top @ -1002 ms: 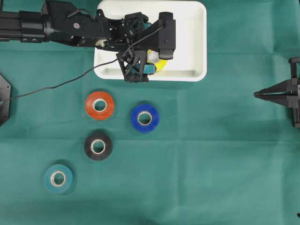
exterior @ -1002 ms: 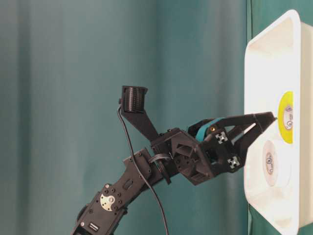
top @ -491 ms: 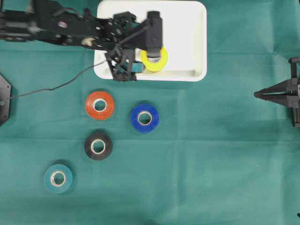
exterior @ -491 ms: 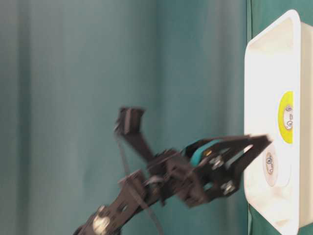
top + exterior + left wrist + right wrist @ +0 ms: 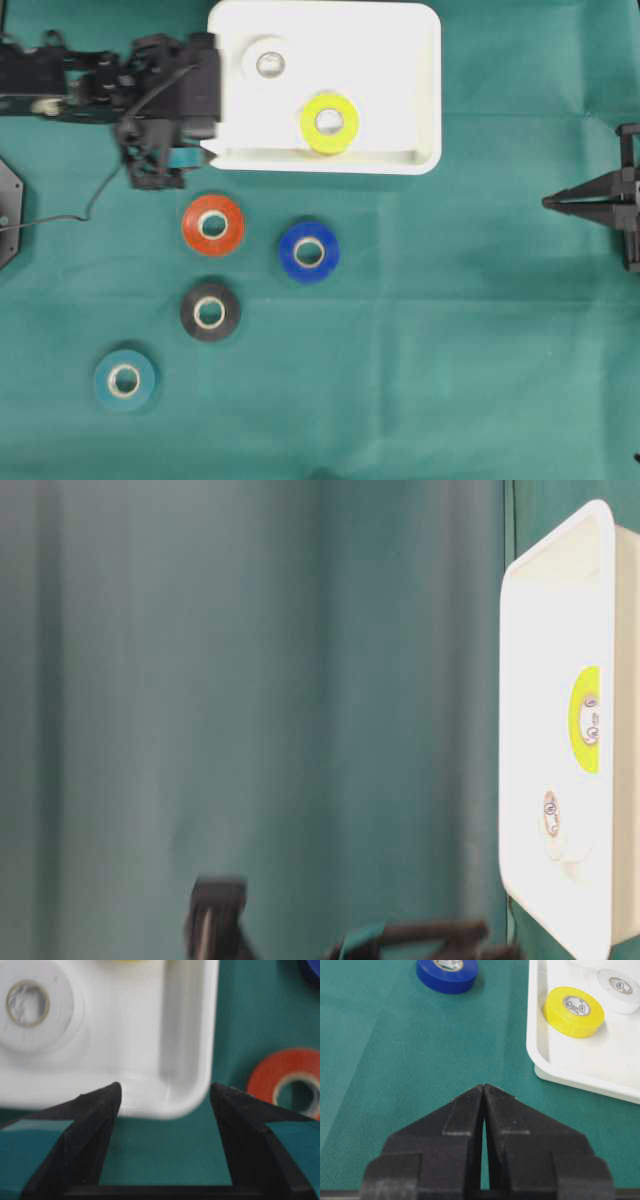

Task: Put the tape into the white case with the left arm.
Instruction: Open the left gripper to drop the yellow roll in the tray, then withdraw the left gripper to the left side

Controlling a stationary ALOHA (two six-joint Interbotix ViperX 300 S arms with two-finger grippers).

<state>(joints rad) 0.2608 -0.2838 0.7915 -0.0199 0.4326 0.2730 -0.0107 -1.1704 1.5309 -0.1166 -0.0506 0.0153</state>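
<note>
four tape rolls lay on the bench, the orange roll nearest, just below the open, empty left pincer beside the white case, right pincer closed far off.

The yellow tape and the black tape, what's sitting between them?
The blue tape sits roughly between the yellow tape and the black tape, along with the white case's front rim and green cloth, in the overhead view.

A green cloth-covered surface carries the white case at the far side, and nearer, apart, orange, blue, black and teal tape rolls.
</note>
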